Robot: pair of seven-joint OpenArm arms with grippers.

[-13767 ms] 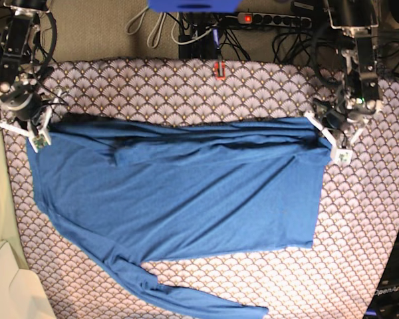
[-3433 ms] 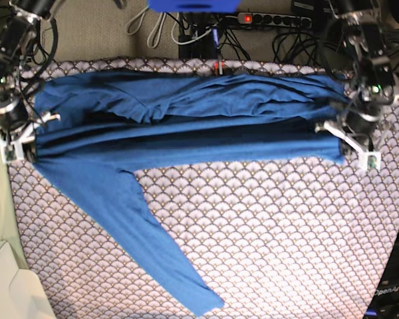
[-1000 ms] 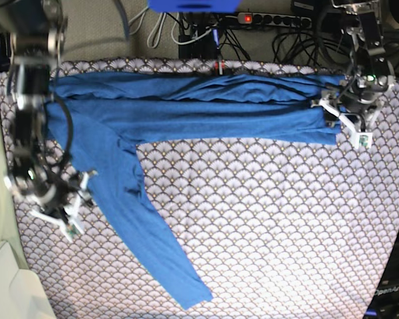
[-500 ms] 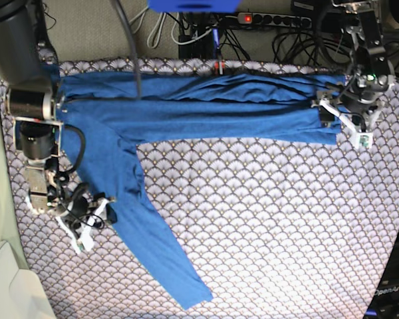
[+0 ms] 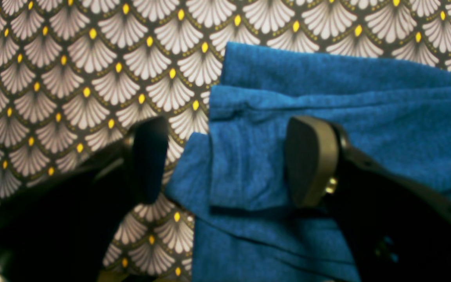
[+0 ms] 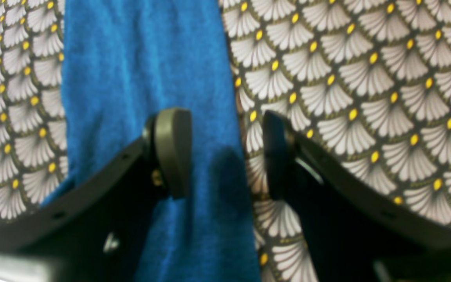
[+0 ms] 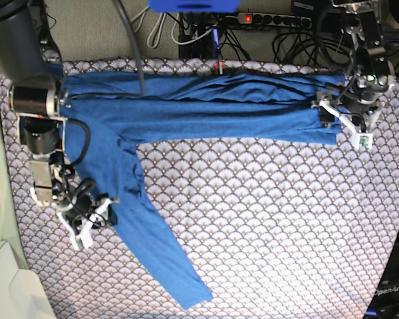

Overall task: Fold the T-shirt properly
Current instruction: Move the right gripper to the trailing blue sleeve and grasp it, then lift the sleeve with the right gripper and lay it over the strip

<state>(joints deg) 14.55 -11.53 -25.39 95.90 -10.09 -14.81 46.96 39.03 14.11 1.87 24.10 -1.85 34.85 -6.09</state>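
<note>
Since half a second before, the right gripper (image 7: 90, 222) had crept slightly lower beside the sleeve. From the base view, the plain medium-blue knit T-shirt (image 7: 193, 109) lay banded across the far grey-white scallop-patterned cloth (image 7: 266, 226).

Left wrist: left gripper (image 5: 225, 160) gaped wide over layered hem.

Right wrist: jaws apart, straddling the sleeve's edge.

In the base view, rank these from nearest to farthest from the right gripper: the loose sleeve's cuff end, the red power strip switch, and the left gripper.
From the right gripper, at the view's lower left:
1. Sleeve cuff end, below and to its right, on the T-shirt.
2. Red power strip switch, top centre, off the cloth.
3. Left gripper, far right edge.
</note>
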